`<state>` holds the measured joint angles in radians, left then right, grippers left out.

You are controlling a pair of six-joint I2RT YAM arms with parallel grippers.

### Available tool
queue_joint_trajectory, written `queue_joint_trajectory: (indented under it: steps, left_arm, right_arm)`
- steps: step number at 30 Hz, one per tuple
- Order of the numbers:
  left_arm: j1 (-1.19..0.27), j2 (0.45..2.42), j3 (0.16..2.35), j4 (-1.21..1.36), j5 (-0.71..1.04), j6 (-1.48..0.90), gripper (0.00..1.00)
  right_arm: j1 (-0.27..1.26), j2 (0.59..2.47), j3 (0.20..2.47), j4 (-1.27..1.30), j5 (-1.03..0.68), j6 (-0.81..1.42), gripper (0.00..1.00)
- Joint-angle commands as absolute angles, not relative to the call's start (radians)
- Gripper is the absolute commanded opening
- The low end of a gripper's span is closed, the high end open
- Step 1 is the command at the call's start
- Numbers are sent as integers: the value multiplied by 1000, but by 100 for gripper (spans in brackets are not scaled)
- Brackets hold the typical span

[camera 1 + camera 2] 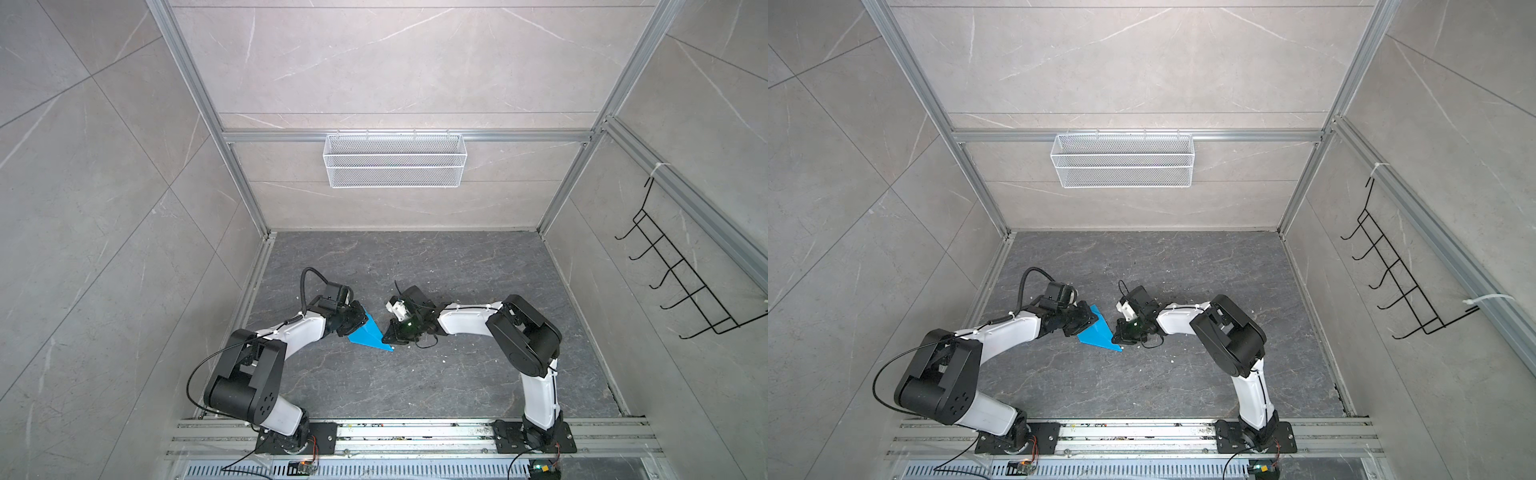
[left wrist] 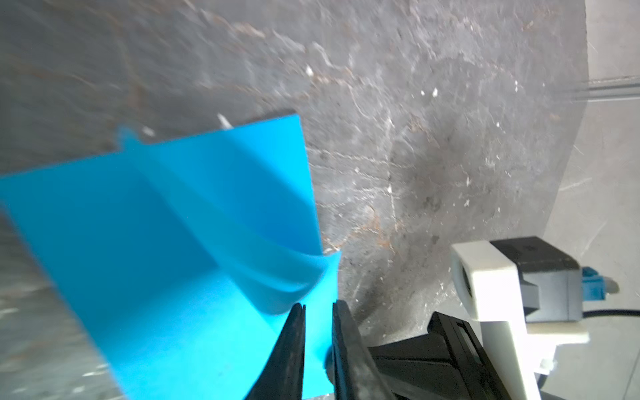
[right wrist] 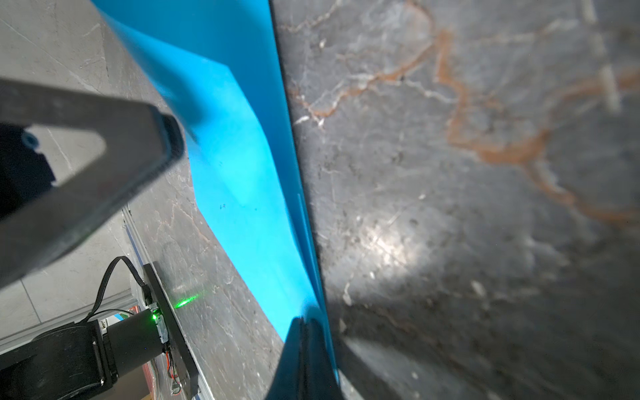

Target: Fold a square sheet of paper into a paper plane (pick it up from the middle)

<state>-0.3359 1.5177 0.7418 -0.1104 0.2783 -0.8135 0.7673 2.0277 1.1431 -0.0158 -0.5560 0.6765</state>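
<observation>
The bright blue sheet of paper (image 1: 368,334) (image 1: 1096,330), folded into a pointed wedge with a raised flap, sits between the two grippers on the dark marble floor. My left gripper (image 1: 357,327) (image 1: 1086,325) is at its wide end. In the left wrist view its fingers (image 2: 318,306) stand slightly apart, and blue paper (image 2: 156,225) shows in the gap. My right gripper (image 1: 390,337) (image 1: 1120,338) is at the pointed end. The right wrist view shows it (image 3: 306,320) shut on the paper's narrow edge (image 3: 242,173).
A white wire basket (image 1: 395,160) hangs on the back wall and a black hook rack (image 1: 681,266) on the right wall. Aluminium rails (image 1: 415,432) carry both arm bases at the front. Small white crumbs dot the floor (image 1: 457,374).
</observation>
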Motion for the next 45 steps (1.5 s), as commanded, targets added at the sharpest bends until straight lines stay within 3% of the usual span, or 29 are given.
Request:
queue_joint_trajectory:
  steps: [1, 12, 36, 41, 45]
  left_arm:
    - [-311, 1520, 777, -178, 269, -733, 19]
    - [-296, 1619, 828, -178, 264, -703, 16]
    - [-268, 1675, 865, -303, 80, -651, 12]
    - [-286, 1563, 904, -371, 151, -583, 16]
    - [-347, 1510, 924, -439, 156, -523, 25]
  right_arm:
    - [766, 2080, 1137, -130, -467, 653, 5]
    - [767, 2085, 1141, -145, -464, 647, 5]
    - [767, 2089, 1133, -179, -448, 634, 4]
    - [766, 2094, 1135, -182, -444, 631, 4]
    - [767, 2100, 1136, -179, -446, 635, 4]
